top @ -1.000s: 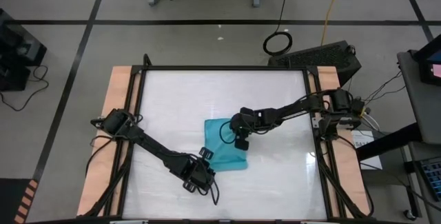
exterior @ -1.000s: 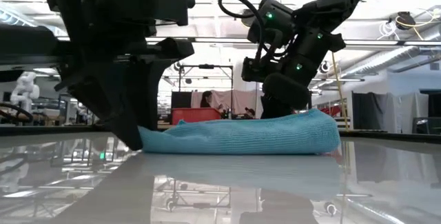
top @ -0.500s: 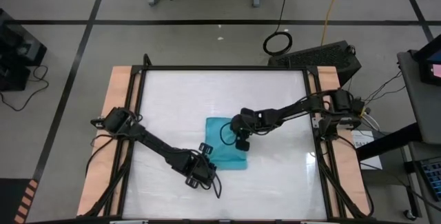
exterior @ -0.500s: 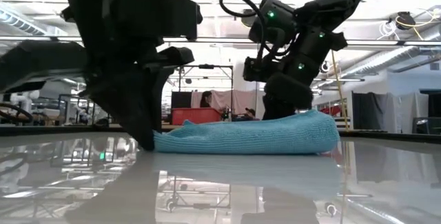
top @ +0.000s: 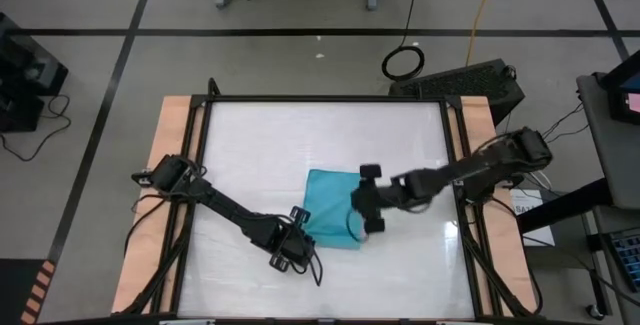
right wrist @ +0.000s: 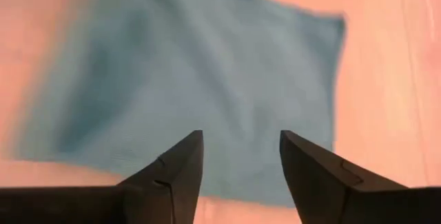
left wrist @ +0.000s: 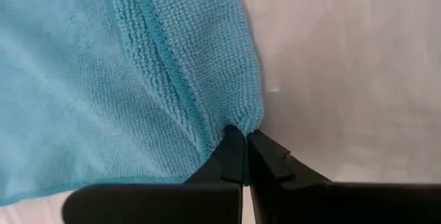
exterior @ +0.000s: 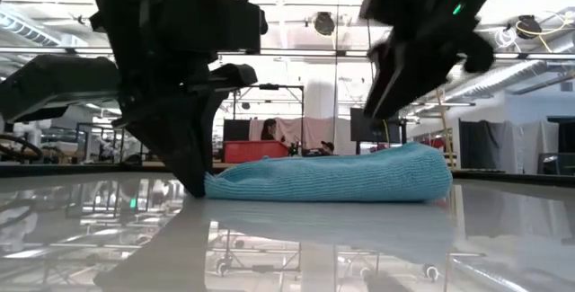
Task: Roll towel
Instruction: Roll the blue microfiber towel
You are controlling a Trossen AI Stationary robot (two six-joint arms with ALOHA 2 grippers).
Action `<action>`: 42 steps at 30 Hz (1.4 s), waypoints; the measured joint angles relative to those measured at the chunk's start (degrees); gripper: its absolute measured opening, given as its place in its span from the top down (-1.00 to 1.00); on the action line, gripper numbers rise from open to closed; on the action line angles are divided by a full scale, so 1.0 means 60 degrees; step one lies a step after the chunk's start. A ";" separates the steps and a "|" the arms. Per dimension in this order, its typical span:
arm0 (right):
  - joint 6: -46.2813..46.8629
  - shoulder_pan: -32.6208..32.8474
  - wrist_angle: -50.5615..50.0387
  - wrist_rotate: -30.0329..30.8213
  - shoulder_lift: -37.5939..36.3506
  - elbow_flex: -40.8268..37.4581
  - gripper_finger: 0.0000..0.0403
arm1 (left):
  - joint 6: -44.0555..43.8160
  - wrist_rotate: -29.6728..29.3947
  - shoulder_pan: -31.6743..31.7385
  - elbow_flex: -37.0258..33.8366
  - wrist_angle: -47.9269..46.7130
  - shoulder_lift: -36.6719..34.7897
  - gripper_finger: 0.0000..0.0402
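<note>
No readable text, labels, brands or numbers in any view. Nothing legible on the dark arms or the white glossy table (top: 260, 145).

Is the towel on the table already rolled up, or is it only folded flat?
Folded flat, not rolled: the towel lies as a low layered pad, with stacked edges in the left wrist view.

One towel (top: 328, 208), two end effectors (left (top: 297, 228), right (top: 366, 197)), one table (top: 260, 145).
</note>
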 joint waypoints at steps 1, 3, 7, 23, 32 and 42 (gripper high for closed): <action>-0.0064 0.0321 0.0169 0.0003 -0.0031 0.0007 0.09 | 0.0008 0.0141 0.0048 0.0000 0.0051 0.0000 0.97; -0.0242 0.1039 0.0491 0.0052 -0.0004 0.0012 0.11 | 0.0022 0.0462 0.0147 0.0000 0.0214 0.0000 0.97; -0.0708 0.2660 0.0983 0.0812 0.0276 0.0020 0.17 | 0.0201 0.0959 0.0322 0.0000 0.0429 -0.0004 0.97; -0.0666 0.4063 0.1719 0.3422 0.3071 0.0028 0.07 | 0.0409 0.1661 0.0584 0.0000 0.0577 -0.0004 0.97; 0.0947 0.3430 0.1115 0.3111 0.3189 0.0078 0.33 | 0.0403 0.1693 0.0573 0.0000 0.0493 -0.0004 0.97; 0.3361 0.2967 0.1127 0.1102 0.3013 0.0065 0.94 | -0.0487 0.2206 0.0606 -0.0009 0.0517 -0.0399 0.98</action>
